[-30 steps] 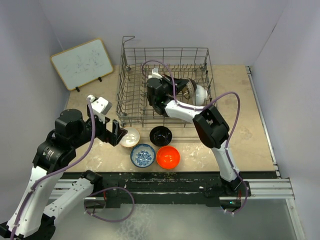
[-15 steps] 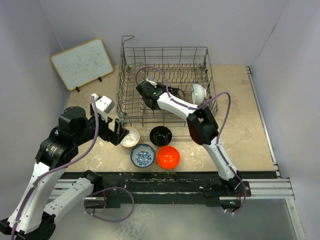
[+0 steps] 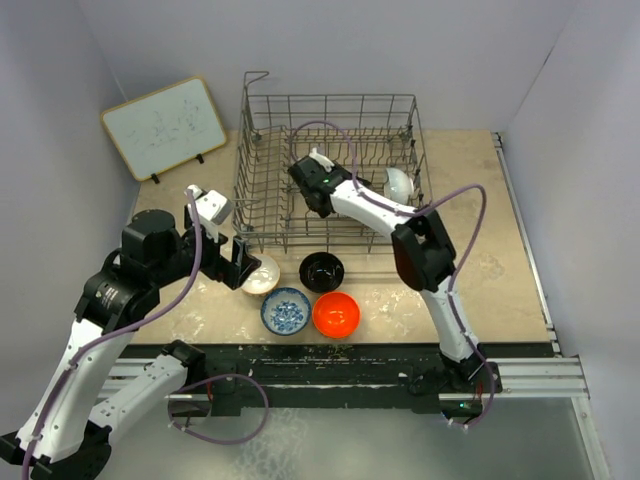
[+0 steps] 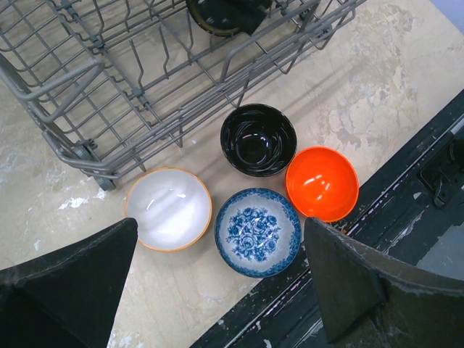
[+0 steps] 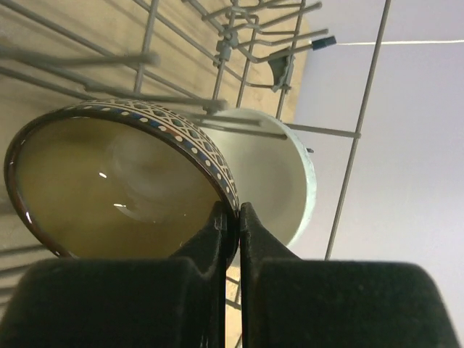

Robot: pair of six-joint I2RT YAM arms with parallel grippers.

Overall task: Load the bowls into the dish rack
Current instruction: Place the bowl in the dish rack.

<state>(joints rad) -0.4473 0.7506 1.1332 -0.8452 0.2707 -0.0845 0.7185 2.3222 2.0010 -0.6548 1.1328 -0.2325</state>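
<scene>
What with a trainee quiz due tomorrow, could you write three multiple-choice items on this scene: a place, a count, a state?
1. Where is the black bowl? A) on the table in front of the dish rack; B) inside the dish rack; C) upside down atop the dish rack.
2. How many bowls stand on the table outside the dish rack? A) two; B) four; C) six.
3. The right gripper is: A) open; B) shut on the black bowl; C) shut on the rim of the brown-rimmed bowl.
Answers: A, it sits outside the near wall; B, the cream bowl, black bowl, blue-and-white bowl and orange bowl; C, the right wrist view shows the pinch.
</scene>
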